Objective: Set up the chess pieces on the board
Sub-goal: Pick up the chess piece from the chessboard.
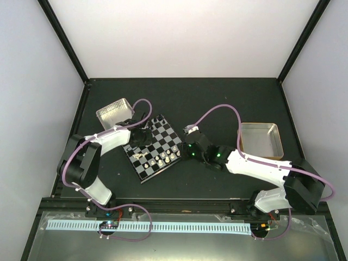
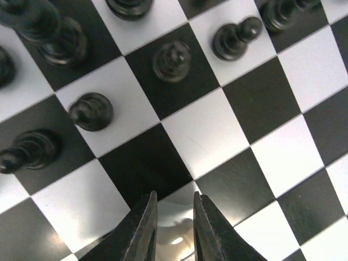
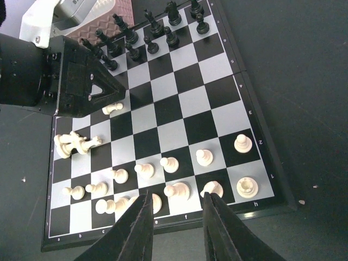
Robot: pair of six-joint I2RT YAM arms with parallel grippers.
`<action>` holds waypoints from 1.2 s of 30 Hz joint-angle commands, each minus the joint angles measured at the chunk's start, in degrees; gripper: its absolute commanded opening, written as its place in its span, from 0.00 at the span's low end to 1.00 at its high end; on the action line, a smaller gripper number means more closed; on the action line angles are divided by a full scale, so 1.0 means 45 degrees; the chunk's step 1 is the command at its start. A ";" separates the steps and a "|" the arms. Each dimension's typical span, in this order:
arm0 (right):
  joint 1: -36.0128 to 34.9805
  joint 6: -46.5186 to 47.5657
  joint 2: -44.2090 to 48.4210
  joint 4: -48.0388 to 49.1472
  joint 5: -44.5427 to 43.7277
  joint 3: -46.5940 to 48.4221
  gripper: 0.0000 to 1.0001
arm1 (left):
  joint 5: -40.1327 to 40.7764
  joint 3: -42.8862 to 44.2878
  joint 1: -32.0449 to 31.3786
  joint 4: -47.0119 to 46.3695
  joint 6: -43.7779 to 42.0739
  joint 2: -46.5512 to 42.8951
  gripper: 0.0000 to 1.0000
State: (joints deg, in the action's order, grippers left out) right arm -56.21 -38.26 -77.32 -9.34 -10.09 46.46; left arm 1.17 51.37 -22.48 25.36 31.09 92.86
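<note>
The board lies tilted at the table's middle left. Cream-white chess pieces stand in two rows along its near side, and a few more lie toppled at its left edge. Black pieces fill the far rows. My left gripper hangs low over a middle square near the black pawns, shut on a small cream-white piece held between its fingertips. My right gripper hovers over the board's near edge, open, with nothing between its fingers.
A silver metal tray sits behind the board at the left. A second metal tray stands at the right of the table. The left arm reaches in over the board's left side.
</note>
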 commanded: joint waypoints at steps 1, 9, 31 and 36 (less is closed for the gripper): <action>0.0058 0.0104 -0.0224 0.0123 0.0083 0.0216 0.28 | -0.1298 -0.0278 0.0074 0.0131 -0.0687 -0.0231 0.23; 0.0049 0.0065 -0.0357 0.0153 0.0308 0.0262 0.28 | -0.2288 -0.0477 0.0076 0.0442 -0.0985 -0.0532 0.31; 0.0049 0.0031 -0.0382 0.0219 0.0367 0.0182 0.28 | -0.1332 -0.0004 -0.0803 0.2266 -0.1726 -0.0588 0.34; 0.0049 0.0025 -0.0360 0.0224 0.0369 0.0145 0.28 | -0.1084 0.0188 -0.1012 0.2551 -0.1911 -0.0519 0.34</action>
State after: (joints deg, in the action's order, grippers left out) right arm -56.21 -38.26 -78.81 -9.37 -8.43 46.48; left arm -5.26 50.57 -26.17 33.10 23.97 89.97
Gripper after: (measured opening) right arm 0.280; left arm 0.353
